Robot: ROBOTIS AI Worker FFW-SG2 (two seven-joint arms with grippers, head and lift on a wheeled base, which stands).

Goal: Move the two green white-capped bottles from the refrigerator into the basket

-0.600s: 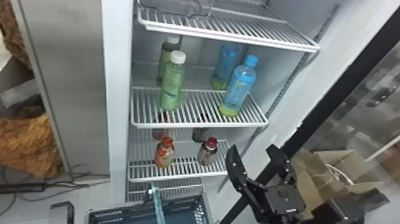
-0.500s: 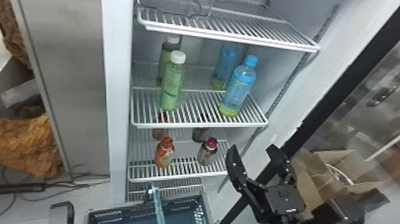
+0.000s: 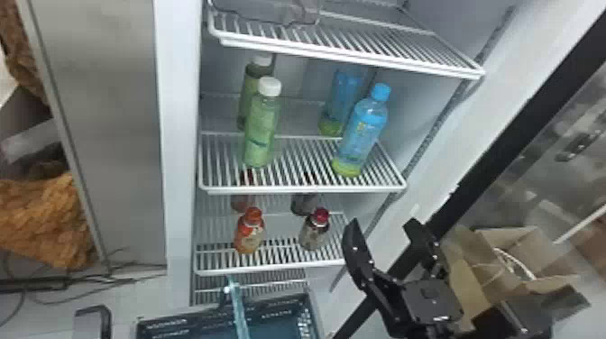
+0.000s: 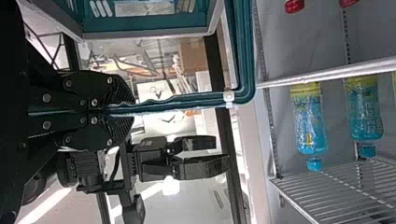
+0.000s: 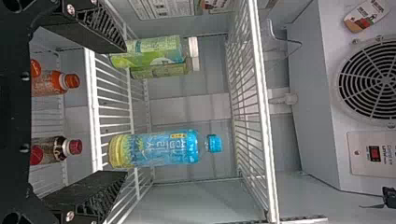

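Two green bottles with white caps stand upright on the middle shelf, the front one (image 3: 263,130) before the rear one (image 3: 250,92); in the right wrist view the front green bottle (image 5: 149,50) partly covers its twin. My right gripper (image 3: 387,245) is outside the shelves at the lower right, its fingers wide apart; in its wrist view the right gripper (image 5: 122,112) holds nothing. In the left wrist view my left gripper (image 4: 128,111) is closed on the teal handle (image 4: 187,99) of the basket (image 4: 144,35). Below the shelves, the head view has the basket (image 3: 180,313).
Two blue bottles (image 3: 363,130) share the green bottles' shelf, to their right. An orange bottle (image 3: 249,232) and a red-capped bottle (image 3: 314,230) stand one shelf lower. The upper shelf's front edge (image 3: 351,58) spans above. Cardboard boxes (image 3: 518,248) lie at the right.
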